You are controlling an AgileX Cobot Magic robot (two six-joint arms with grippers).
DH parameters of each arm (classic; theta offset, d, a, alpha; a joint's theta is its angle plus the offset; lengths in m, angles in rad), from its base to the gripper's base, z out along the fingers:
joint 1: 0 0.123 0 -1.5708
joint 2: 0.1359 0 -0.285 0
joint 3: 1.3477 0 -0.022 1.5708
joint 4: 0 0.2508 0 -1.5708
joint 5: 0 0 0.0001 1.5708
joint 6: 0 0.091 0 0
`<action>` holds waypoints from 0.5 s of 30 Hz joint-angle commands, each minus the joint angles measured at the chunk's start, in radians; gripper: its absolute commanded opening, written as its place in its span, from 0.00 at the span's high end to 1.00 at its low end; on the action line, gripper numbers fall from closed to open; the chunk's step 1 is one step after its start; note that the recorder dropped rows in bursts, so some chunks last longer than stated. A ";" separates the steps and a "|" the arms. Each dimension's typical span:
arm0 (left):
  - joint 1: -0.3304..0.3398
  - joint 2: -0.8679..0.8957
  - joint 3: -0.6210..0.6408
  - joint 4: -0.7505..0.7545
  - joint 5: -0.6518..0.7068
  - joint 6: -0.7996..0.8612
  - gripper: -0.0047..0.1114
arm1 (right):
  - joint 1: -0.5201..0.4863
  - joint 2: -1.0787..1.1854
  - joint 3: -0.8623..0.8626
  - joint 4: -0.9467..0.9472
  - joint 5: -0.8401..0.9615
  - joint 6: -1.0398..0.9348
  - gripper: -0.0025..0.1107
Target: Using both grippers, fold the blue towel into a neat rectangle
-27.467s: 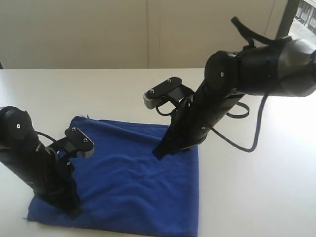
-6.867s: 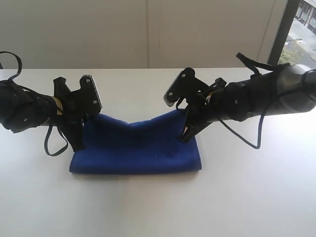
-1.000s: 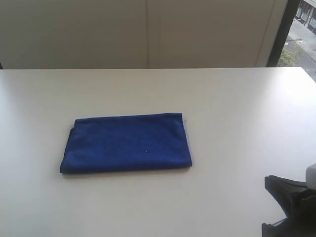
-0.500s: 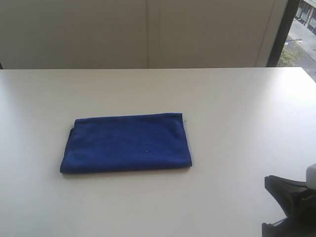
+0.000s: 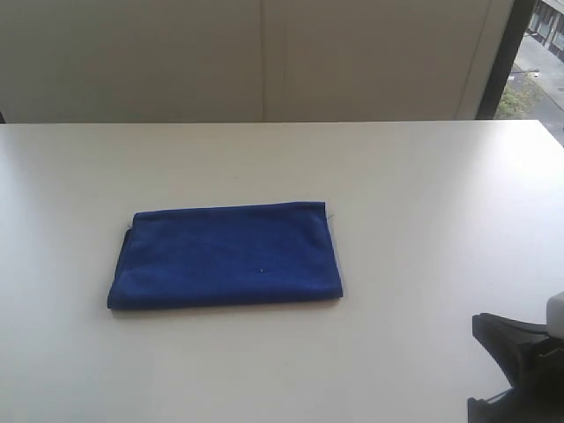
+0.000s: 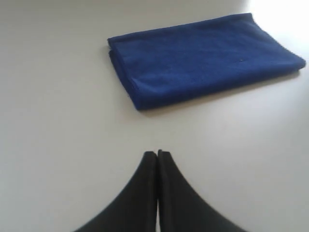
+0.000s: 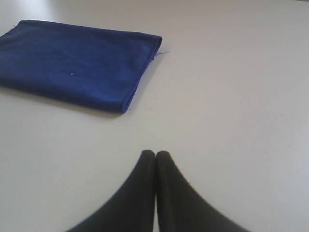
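After both arms had moved, the towel (image 5: pixel 225 256) lay folded flat. My left gripper (image 6: pixel 157 153) and right gripper (image 7: pixel 155 153) sat apart from it, closed, empty.

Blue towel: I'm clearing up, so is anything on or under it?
Nothing lies on the blue towel; it rests flat on the white table. Anything between its folded layers or beneath it is covered from view.

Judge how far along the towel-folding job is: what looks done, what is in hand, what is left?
Done: the blue towel lies on the table as a flat folded rectangle. In hand: nothing; the left hand and right hand are shut, empty, apart from the towel. Left: seemingly nothing, at most squaring its edges.
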 commanded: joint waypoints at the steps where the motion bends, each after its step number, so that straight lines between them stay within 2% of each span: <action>1: 0.003 -0.064 0.004 -0.140 0.028 0.184 0.96 | 0.000 0.000 0.007 0.001 -0.014 0.000 0.98; 4: 0.003 -0.107 0.004 -0.140 0.093 0.195 0.96 | 0.000 0.000 0.007 0.001 -0.014 0.000 0.98; 9: 0.007 -0.122 0.004 -0.121 0.085 0.223 0.96 | 0.000 0.000 0.007 0.001 -0.014 0.000 0.98; 15: 0.064 -0.122 0.004 -0.121 0.087 0.271 0.96 | 0.000 0.000 0.007 0.001 -0.014 0.000 0.98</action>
